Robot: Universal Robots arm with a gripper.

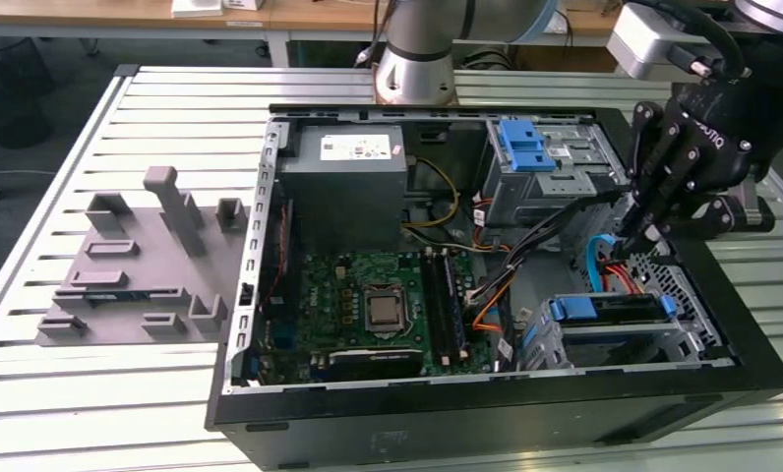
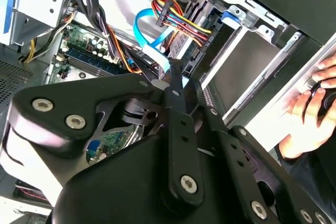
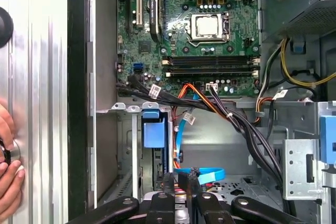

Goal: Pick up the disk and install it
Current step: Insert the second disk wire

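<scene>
one gripper [image 1: 643,234], jaws slightly open and empty, hovers at the disk's [image 1: 611,310] 1 o'clock; better descend squarely, avoiding cables [image 1: 611,267].

- I work in a robotics lab or test workshop; my arm's base [image 1: 415,59] is bolted to a table of ribbed aluminium slats [image 1: 168,108].
- An opened desktop computer case [image 1: 497,393] lies on its side on that table; its green motherboard [image 3: 194,24], cabling and drive bays are exposed.
- A grey fixture plate with upright posts [image 1: 143,261] sits beside the case, towards the exterior view's left.
- Wooden desks [image 1: 300,20] stand behind the table.
- A person's hand [image 2: 310,108] rests at the table edge in the second wrist view.
</scene>
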